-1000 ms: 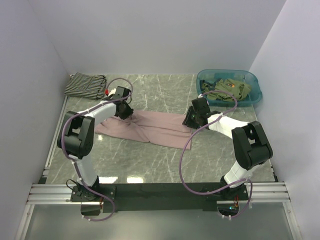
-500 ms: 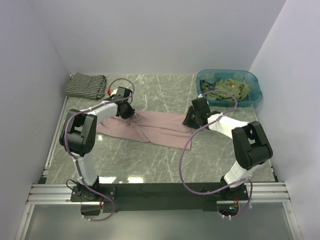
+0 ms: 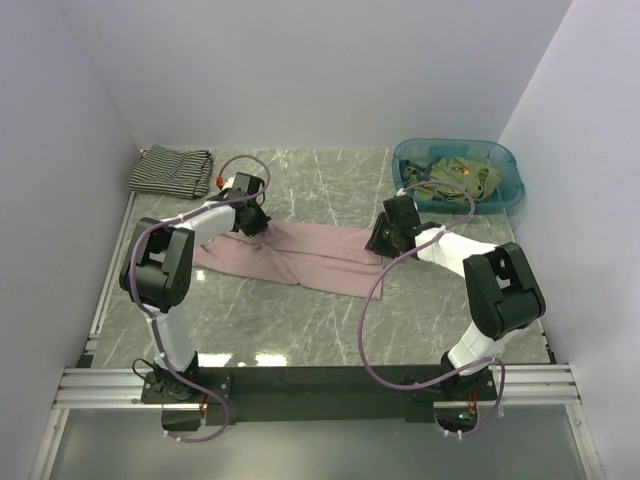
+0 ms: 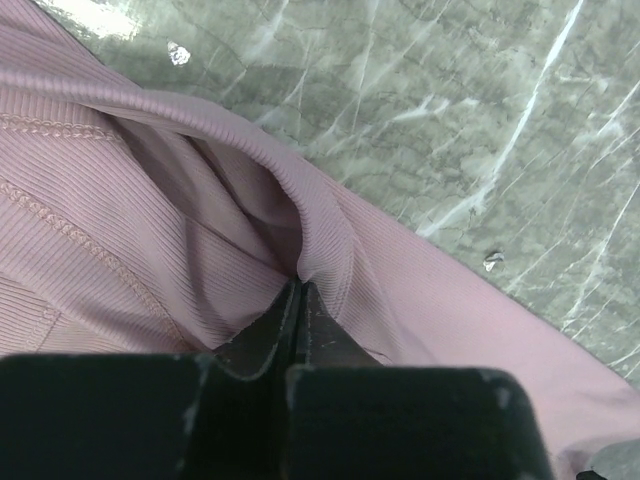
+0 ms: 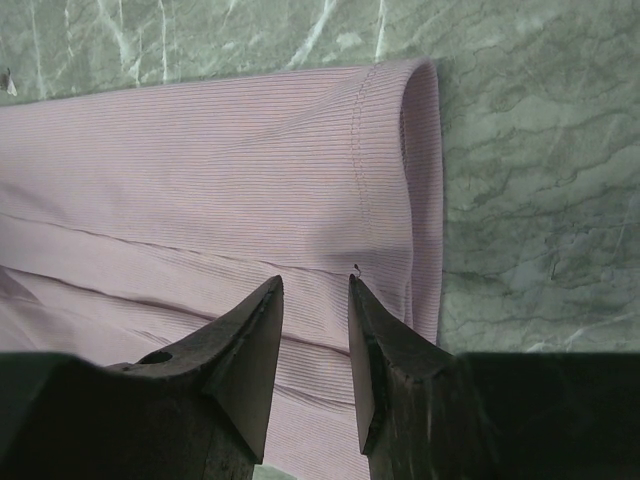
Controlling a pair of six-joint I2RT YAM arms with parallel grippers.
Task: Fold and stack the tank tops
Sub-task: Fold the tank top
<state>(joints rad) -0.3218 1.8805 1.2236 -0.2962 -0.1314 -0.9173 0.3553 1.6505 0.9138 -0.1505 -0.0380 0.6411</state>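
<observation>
From where I stand, the plain dusty pink ribbed tank top [image 3: 310, 255] lies spread lengthwise on the grey-green marble-patterned table [image 3: 330, 190]. It lies nearer to the arms than the teal plastic basin [image 3: 455, 143], and it stretches away from the basin to the left. The left gripper [image 3: 252, 222] is at the end of the garment farthest from the basin. Its jaws are pressed tight together on a raised ridge of pink cloth [image 4: 120, 230], which puckers right at the fingertips [image 4: 297, 290].

The right gripper [image 3: 380, 238] is at the hemmed end closest to the basin. Its jaws stand partway apart over the ribbed fabric [image 5: 200, 150], with nothing caught between them [image 5: 313, 282]. I cannot tell whether the tips touch the cloth.

Crumpled olive green tank tops [image 3: 462, 178] wait inside the basin. A folded black-and-white striped tank top [image 3: 170, 170] sits well apart from the basin, in the opposite far corner.

I take this for the start of folding the pink top, with one end gripped and the other about to be. The next move seems to call for the right jaws to sink and pinch the hem edge. Then both ends can be lifted together, so the cloth does not drag or twist.
</observation>
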